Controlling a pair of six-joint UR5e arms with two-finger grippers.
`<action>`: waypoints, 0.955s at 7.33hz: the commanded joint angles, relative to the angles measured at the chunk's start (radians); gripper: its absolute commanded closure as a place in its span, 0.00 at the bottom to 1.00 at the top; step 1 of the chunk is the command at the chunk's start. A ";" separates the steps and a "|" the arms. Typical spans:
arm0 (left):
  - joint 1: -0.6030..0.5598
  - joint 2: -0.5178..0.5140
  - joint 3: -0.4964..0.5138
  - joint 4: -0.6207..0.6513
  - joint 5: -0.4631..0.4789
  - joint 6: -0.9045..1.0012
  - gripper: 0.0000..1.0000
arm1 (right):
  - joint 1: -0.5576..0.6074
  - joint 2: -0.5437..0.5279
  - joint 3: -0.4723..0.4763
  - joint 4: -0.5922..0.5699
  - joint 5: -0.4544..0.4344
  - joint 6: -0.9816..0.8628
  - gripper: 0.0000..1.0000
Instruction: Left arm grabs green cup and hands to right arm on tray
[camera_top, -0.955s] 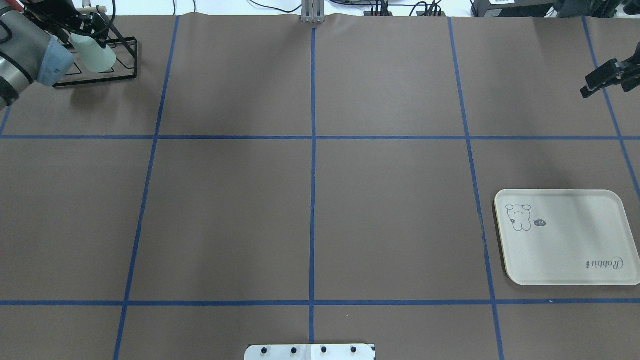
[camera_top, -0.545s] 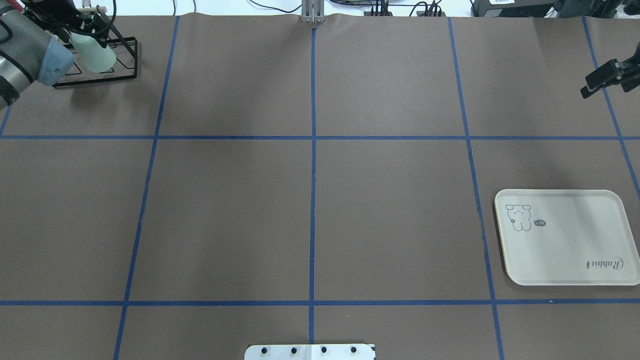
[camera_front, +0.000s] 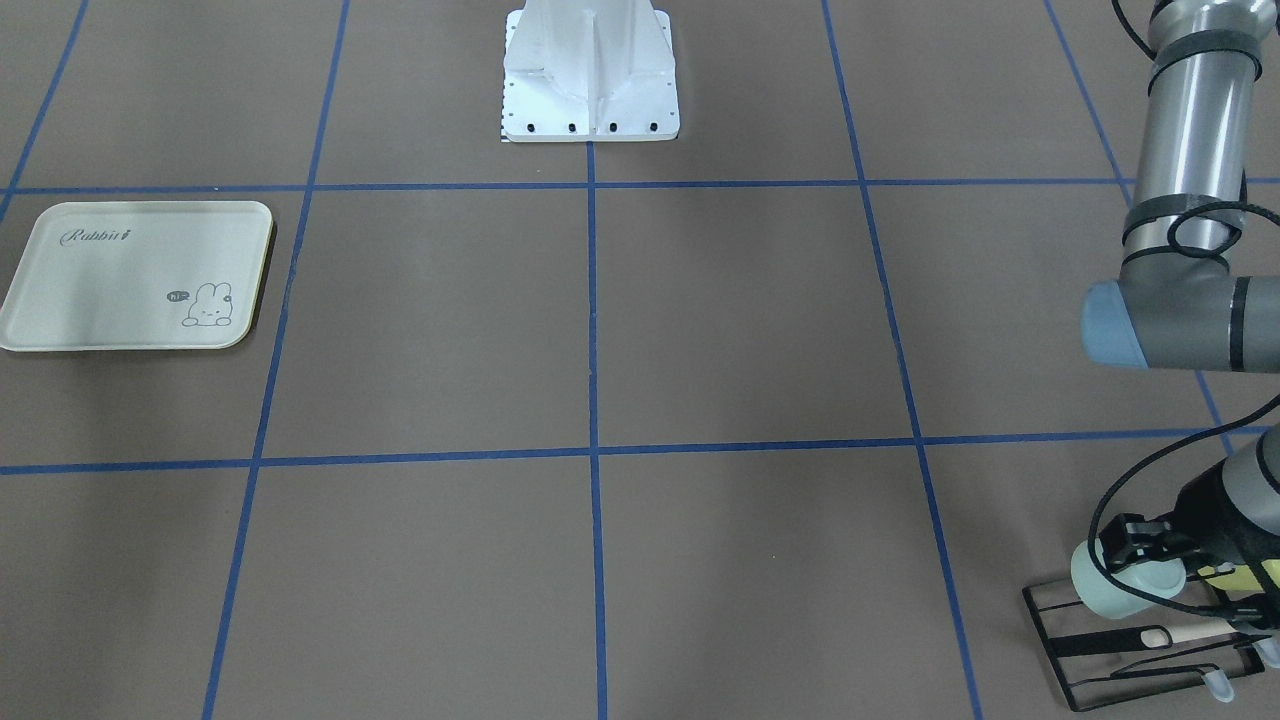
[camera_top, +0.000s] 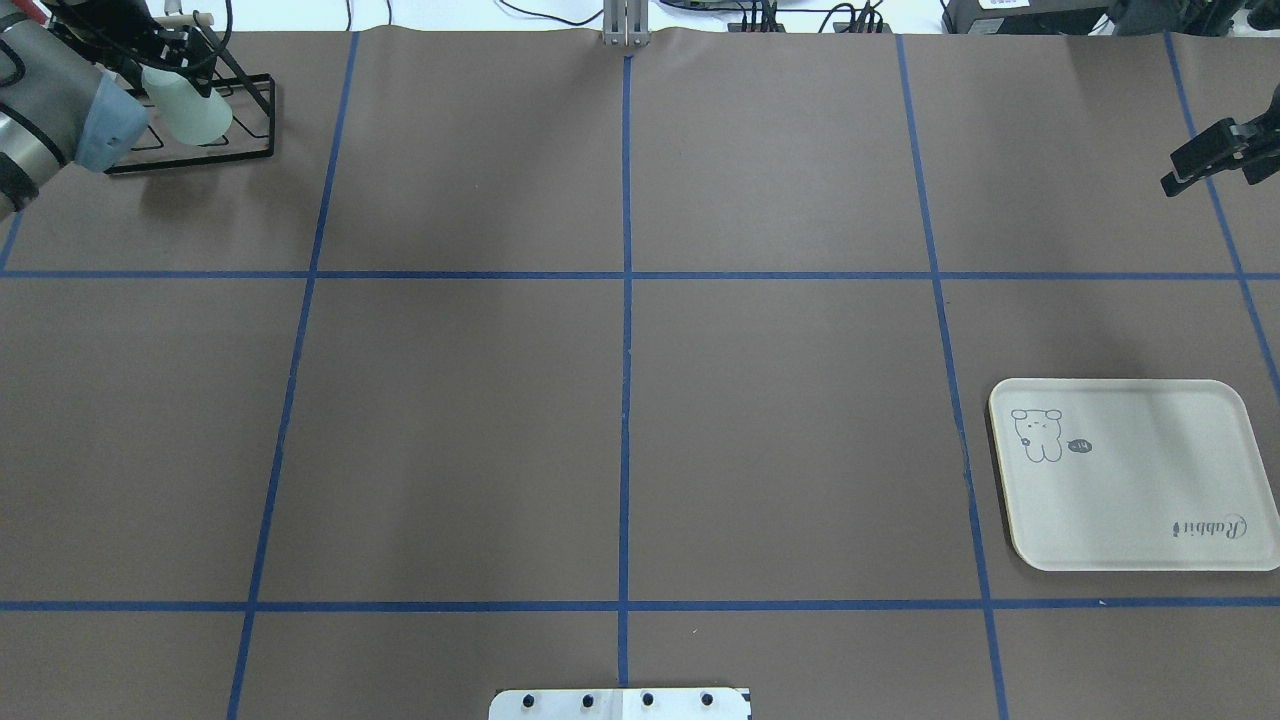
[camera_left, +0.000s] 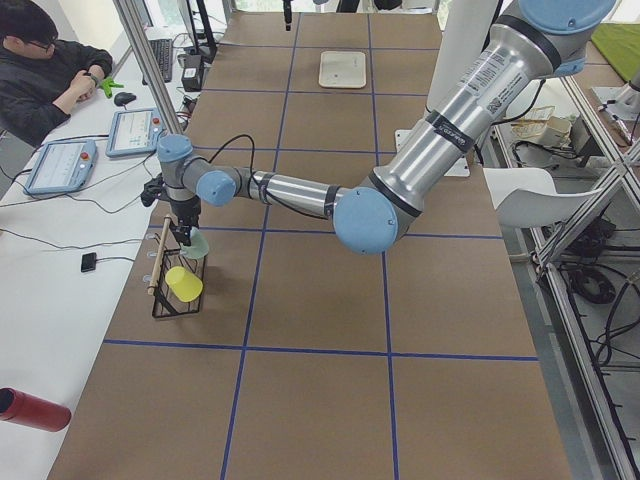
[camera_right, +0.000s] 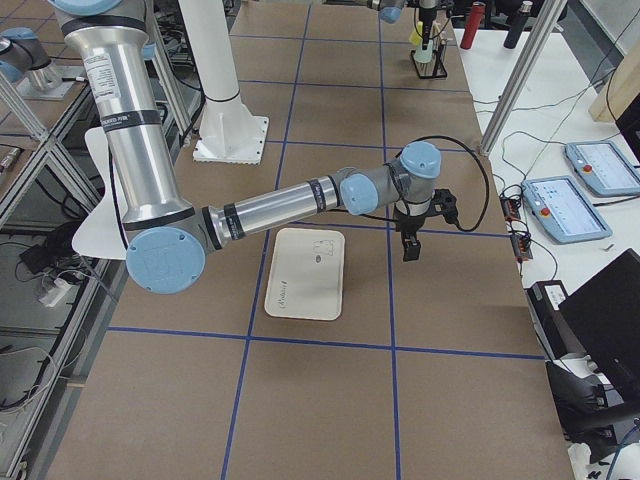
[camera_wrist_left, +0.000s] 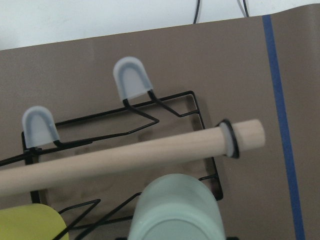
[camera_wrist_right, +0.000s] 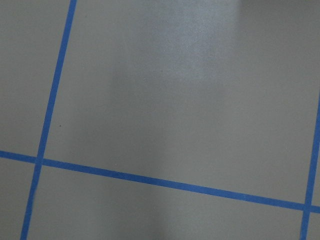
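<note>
Broadly, only the opening grab looks to be under way, and the pass and the set-down are both left to do. Across the brown table (camera_top: 450, 430) with its blue tape grid, the left arm (camera_left: 300, 192) reaches to the far corner on its own side. The right arm (camera_right: 280, 205) hangs over bare table beyond the tray (camera_top: 1150, 500), well apart from the other arm. At the black wire rack (camera_top: 272, 115), the left gripper (camera_front: 1125, 555) appears clamped around the green cup (camera_front: 1115, 590), judging from the front view. The cup lies on its side at the rack, next to the wooden dowel (camera_wrist_left: 125, 160) and just beside a yellow cup (camera_left: 183, 284). I judge it not yet carried clear, with the whole width of the table between it and the tray. The right gripper (camera_top: 1195, 162) shows only as a dark wedge at the edge of the overhead view, so whether its fingers are apart or together I cannot tell. As for writing, the tray carries "Rabbit" in script (camera_front: 97, 236) and a bunny drawing with a small bubble (camera_front: 178, 296) that seems to read "hi". Print on the left arm's tube is too small to read.
</note>
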 joint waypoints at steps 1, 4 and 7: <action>-0.005 0.000 -0.007 -0.003 -0.002 0.000 1.00 | 0.000 0.000 0.002 0.000 0.000 0.001 0.00; -0.034 0.000 -0.039 0.003 -0.011 0.000 1.00 | 0.000 0.000 0.003 0.000 0.000 0.001 0.00; -0.086 0.009 -0.082 0.014 -0.145 0.005 1.00 | 0.000 0.000 0.005 0.000 0.000 0.001 0.00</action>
